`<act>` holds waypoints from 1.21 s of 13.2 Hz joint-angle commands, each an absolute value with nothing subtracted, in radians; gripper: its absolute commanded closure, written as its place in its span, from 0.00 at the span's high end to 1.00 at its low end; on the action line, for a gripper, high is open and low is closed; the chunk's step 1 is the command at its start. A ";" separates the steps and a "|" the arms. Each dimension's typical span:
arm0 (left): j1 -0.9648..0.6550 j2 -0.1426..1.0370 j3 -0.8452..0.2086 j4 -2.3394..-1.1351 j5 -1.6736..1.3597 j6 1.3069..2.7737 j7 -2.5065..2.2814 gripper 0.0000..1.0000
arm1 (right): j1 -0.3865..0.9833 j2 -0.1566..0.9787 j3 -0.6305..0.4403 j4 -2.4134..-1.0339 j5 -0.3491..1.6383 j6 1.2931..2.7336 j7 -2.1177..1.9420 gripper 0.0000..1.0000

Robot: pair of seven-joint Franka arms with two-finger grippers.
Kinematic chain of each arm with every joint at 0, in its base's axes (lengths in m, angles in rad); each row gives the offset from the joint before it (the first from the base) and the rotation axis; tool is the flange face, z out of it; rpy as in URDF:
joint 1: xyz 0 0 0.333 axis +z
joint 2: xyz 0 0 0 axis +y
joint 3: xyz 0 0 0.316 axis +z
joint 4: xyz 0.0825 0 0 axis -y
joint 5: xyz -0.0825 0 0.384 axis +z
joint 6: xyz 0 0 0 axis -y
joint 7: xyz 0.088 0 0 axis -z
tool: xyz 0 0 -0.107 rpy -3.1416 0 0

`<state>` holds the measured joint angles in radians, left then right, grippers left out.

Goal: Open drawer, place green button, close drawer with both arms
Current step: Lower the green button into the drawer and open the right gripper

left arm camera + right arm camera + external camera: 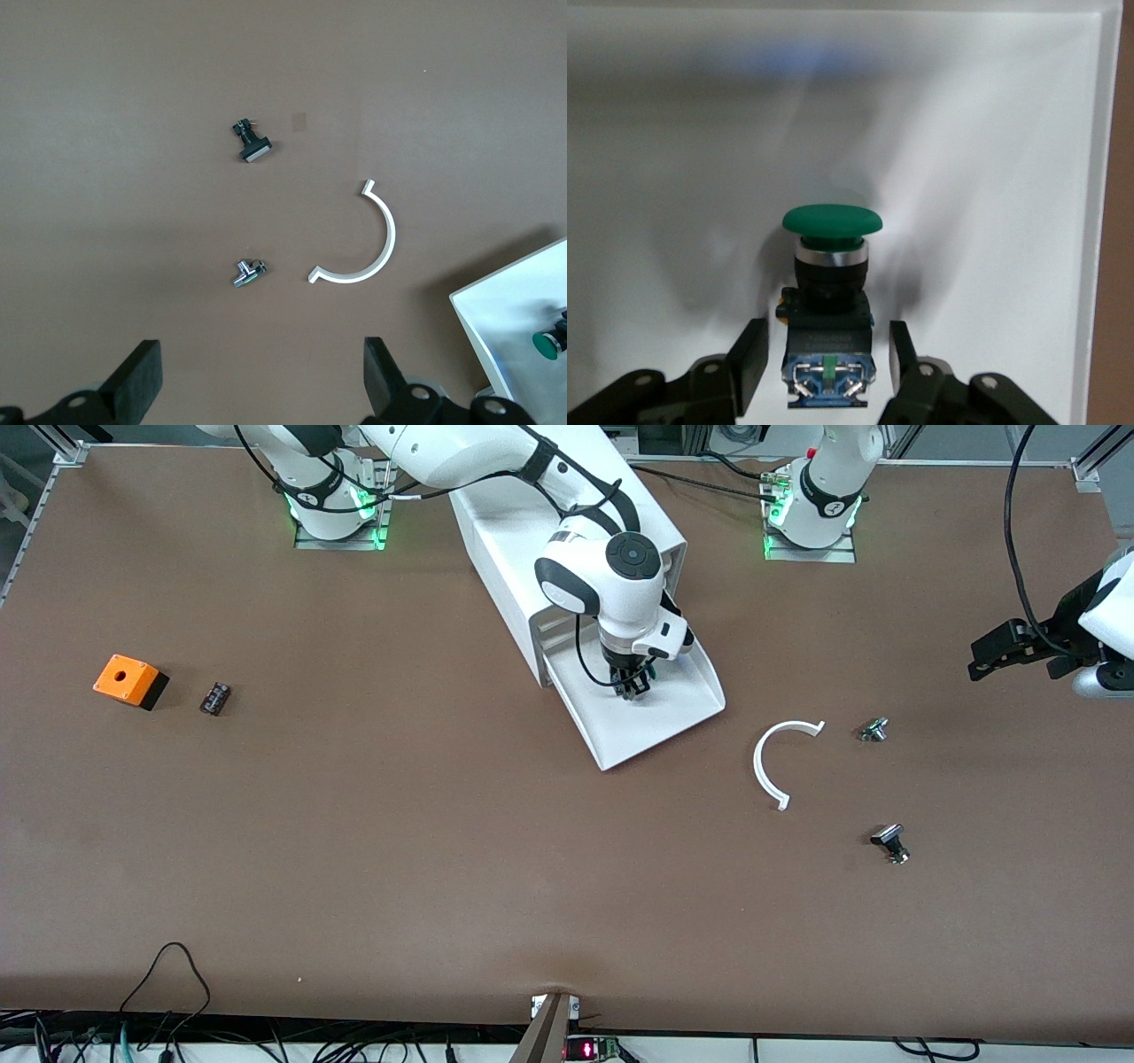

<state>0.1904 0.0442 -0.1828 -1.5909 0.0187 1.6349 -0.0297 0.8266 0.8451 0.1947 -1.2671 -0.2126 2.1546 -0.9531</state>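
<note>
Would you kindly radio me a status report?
Right gripper open around button in open drawer. Left gripper open, waiting over table's left-arm end.

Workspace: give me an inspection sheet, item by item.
Surface: brown table, bare between items.
Job's things: drawer pulled open from cabinet; button lying in it, green cap visible.
Clutter: orange cube, small black part, white curved strip, two knobs.
Grippers: right claw over the drawer, fingers astride the button with gaps showing; left claw open, waiting above the table's left-arm end.
Cables: loose black cable at the table edge nearest the camera.
Surroundings: metal framing.
</note>
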 commanded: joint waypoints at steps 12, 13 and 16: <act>0.198 0.058 -0.184 -1.555 -0.014 1.608 -0.028 1.00 | 0.778 0.680 0.046 -1.134 -0.186 2.126 -0.444 1.00; 0.198 0.058 -0.184 -1.555 -0.015 1.608 -0.028 1.00 | 0.770 0.669 0.045 -1.134 -0.184 2.126 -0.352 1.00; 0.198 0.058 -0.184 -1.554 -0.015 1.608 -0.028 1.00 | 0.746 0.652 0.035 -1.157 -0.184 2.114 -0.009 1.00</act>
